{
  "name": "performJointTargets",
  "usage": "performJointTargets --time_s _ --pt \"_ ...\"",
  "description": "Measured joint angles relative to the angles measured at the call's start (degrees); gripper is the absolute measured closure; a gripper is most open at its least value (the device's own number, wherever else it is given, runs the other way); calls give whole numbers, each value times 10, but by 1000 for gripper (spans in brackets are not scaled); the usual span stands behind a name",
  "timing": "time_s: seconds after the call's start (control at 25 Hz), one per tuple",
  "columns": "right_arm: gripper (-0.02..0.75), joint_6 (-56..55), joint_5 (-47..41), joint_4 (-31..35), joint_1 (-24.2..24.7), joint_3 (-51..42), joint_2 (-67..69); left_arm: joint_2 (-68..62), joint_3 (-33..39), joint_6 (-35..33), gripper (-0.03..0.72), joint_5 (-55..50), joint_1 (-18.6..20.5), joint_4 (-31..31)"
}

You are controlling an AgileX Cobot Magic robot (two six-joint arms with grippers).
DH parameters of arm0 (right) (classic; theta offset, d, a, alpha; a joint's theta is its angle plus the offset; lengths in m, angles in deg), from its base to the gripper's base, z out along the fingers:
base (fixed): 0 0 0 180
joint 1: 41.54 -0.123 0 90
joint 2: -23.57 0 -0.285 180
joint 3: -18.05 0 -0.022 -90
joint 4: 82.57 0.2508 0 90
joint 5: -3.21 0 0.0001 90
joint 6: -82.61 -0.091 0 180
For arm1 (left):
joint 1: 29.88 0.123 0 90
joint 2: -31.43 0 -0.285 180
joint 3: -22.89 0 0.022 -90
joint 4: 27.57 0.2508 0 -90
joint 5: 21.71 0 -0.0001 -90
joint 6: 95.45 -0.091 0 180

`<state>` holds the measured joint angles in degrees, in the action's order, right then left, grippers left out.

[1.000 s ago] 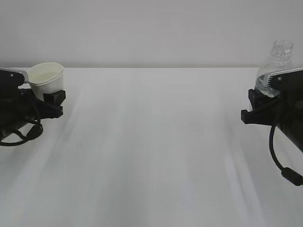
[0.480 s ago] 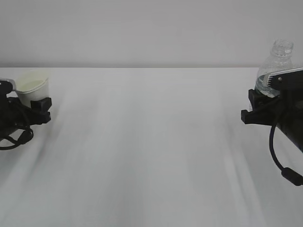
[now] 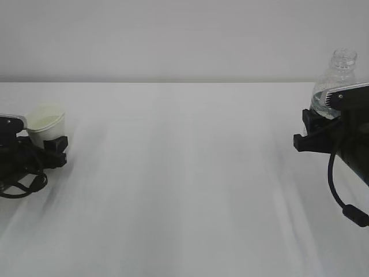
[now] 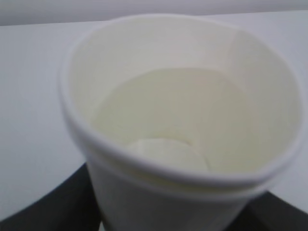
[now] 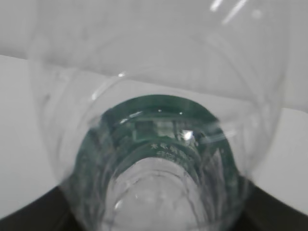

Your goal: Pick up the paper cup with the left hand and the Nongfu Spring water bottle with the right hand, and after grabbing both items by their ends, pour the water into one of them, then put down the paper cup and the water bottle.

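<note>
At the far left, my left gripper (image 3: 51, 139) is shut on the lower part of the paper cup (image 3: 46, 120), low over the white table (image 3: 184, 173). Its fingers hide the cup's base, so I cannot tell whether it touches the table. The left wrist view looks into the upright cream cup (image 4: 183, 120), where clear water (image 4: 178, 110) seems to lie over the bottom. At the far right, my right gripper (image 3: 314, 128) is shut on the lower part of the upright, uncapped Nongfu Spring water bottle (image 3: 339, 72). The right wrist view fills with the bottle (image 5: 159, 96) and its green label.
The white table runs to a pale wall (image 3: 184, 40) at the back. A black cable (image 3: 340, 190) hangs from the right arm, and looped cables (image 3: 23, 182) lie by the left arm. Nothing else stands between the two arms.
My left gripper has carried the paper cup leftward and down towards the table, and the cup now sits more level. The right gripper and the bottle have not moved.
</note>
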<state>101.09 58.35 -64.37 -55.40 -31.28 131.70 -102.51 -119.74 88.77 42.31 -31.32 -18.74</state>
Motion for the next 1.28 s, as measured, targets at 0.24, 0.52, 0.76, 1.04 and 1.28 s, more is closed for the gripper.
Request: performJointTargets --time_s 0.24,0.52,0.76,1.04,1.28 --pt "301 0 -3 0 0 0 0 -1 -4 -8 239 0 0 0" --pt "300 0 -13 0 0 0 0 -9 -27 -12 239 0 0 0" --pt "301 0 -14 0 0 0 0 -27 -60 -12 239 2 0 0" --pt "301 -1 -15 0 0 0 0 -49 -93 -13 239 3 0 0" --pt "301 -1 -15 0 0 0 0 -80 -122 -13 239 11 0 0"
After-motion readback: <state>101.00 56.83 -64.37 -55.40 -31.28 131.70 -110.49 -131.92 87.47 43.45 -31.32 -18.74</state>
